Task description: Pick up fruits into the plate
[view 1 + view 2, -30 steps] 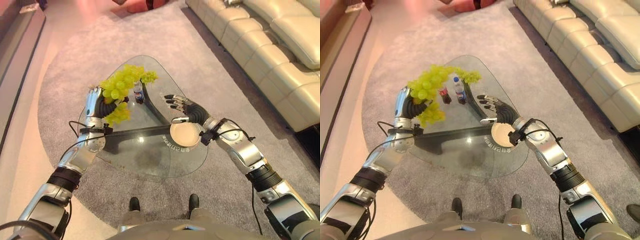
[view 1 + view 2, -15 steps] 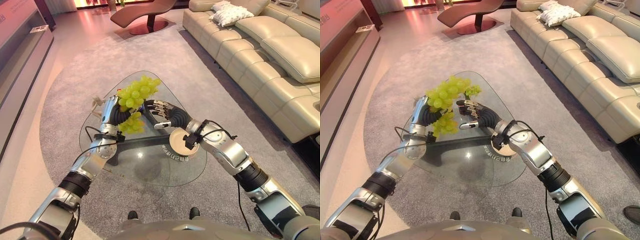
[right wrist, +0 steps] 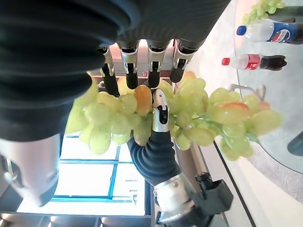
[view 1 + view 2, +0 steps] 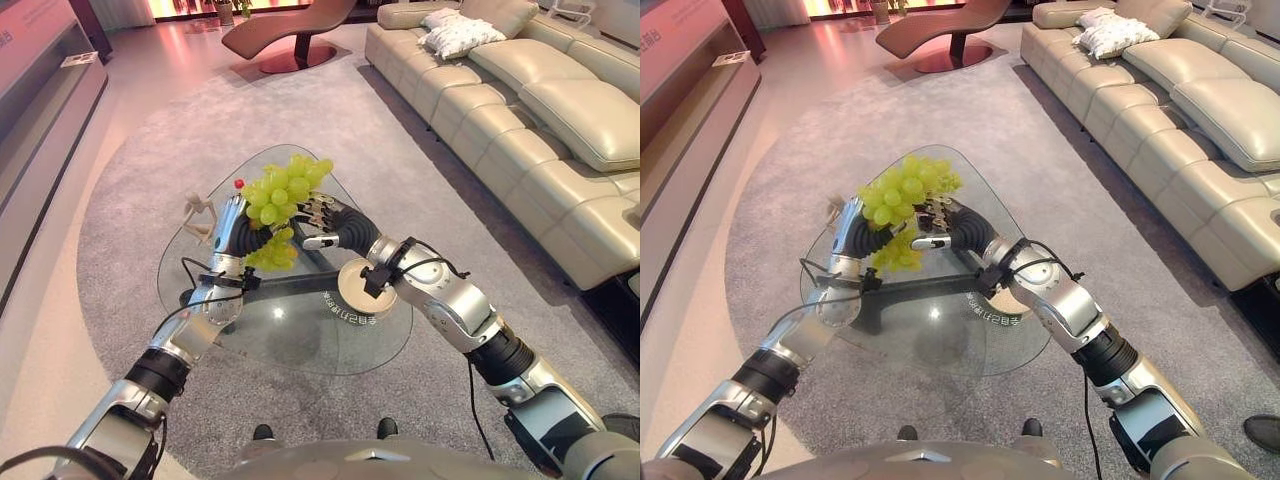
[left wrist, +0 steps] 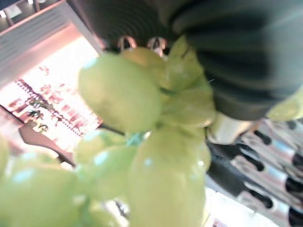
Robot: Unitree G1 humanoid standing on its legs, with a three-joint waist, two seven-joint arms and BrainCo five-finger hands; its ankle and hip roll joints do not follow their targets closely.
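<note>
- The left hand point(image 4: 236, 222) holds the grape bunch point(image 4: 282, 188) aloft over the glass table point(image 4: 300, 345), fingers curled round it.
- The right wrist view shows the right hand point(image 4: 945, 224) with straight fingers point(image 3: 129, 64) touching the grapes.
- The head views show the plate point(image 4: 357, 281) under the right forearm.

A grey carpet point(image 4: 420, 180) is covering the floor, with a glass coffee table point(image 4: 300, 330) standing on it. A cream leather sofa point(image 4: 540, 110) is running along the right side, carrying a white cushion point(image 4: 460, 30). A brown lounge chair point(image 4: 285, 25) is sitting beyond.
</note>
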